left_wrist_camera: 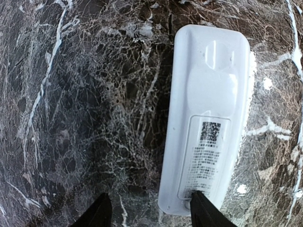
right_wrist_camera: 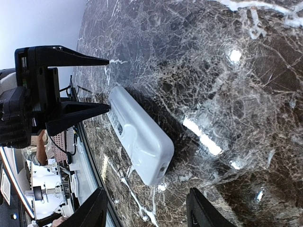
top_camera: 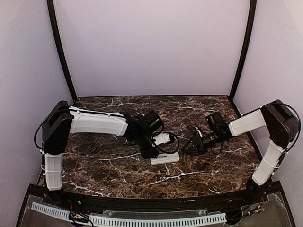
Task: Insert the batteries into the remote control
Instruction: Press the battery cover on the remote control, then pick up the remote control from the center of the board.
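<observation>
The white remote control (top_camera: 164,158) lies flat on the marble table, back side up, with a printed label and code square (left_wrist_camera: 210,132) showing. No open recess shows on it. My left gripper (left_wrist_camera: 151,215) is open right above the remote's near end, and one fingertip (left_wrist_camera: 201,208) rests on that end. It also shows in the right wrist view (right_wrist_camera: 109,85), straddling the remote's far end. My right gripper (right_wrist_camera: 149,210) is open and empty, a little off the remote's other end (right_wrist_camera: 161,170). No batteries are in view.
The dark marble table (top_camera: 118,170) ends at a black front rail (top_camera: 142,205). Lilac walls close the back and sides. A small white block with a black cable (top_camera: 162,138) sits by the left wrist; I cannot tell whether it is loose.
</observation>
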Available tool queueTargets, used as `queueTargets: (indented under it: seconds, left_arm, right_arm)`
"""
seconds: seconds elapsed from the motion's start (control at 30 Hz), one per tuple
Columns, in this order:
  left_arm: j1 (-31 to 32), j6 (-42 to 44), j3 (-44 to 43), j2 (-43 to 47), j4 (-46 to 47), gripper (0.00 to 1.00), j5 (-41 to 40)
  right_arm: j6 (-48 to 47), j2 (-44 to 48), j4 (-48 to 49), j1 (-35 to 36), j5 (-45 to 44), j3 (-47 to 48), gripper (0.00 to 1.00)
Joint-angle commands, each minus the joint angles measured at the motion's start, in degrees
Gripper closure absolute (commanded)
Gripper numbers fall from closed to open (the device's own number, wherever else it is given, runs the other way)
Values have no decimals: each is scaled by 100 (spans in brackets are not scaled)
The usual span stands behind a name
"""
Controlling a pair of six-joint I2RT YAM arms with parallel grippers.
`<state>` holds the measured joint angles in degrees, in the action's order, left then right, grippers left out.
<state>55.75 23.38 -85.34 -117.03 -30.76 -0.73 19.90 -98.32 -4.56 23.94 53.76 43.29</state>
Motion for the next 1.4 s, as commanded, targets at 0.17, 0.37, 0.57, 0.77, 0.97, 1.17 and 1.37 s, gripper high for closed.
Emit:
queueTargets:
  seconds: [0.17, 0.37, 0.57, 0.77, 0.97, 1.17, 1.37]
  left_arm:
    - [-70, 333, 395, -105, -1223, 42, -156]
    - [-161, 184, 511, 444, -727, 39, 212]
    - [-256, 64, 381, 857, -311, 37, 669]
    - [-251, -251, 379, 848, 6, 27, 1240]
    - [-87, -538, 252, 491, 257, 14, 1448]
    - [-16, -568, -91, 0, 109, 16, 1408]
    - [86, -527, -433, -437, -137, 19, 1181]
  right_arm:
    - [-109, 53, -86, 14, -64, 98, 44]
    - [-131, 140, -106, 13, -58, 110, 44]
    - [-178, 518, -107, -51, -167, 80, 43]
    - [-236, 1066, -107, -299, -384, -33, 42]
    - [-366, 1681, -104, -569, -549, -159, 41]
    - [-431, 2504, 3, -669, -835, -369, 37]
    - [-247, 3361, 513, -706, -967, -844, 30]
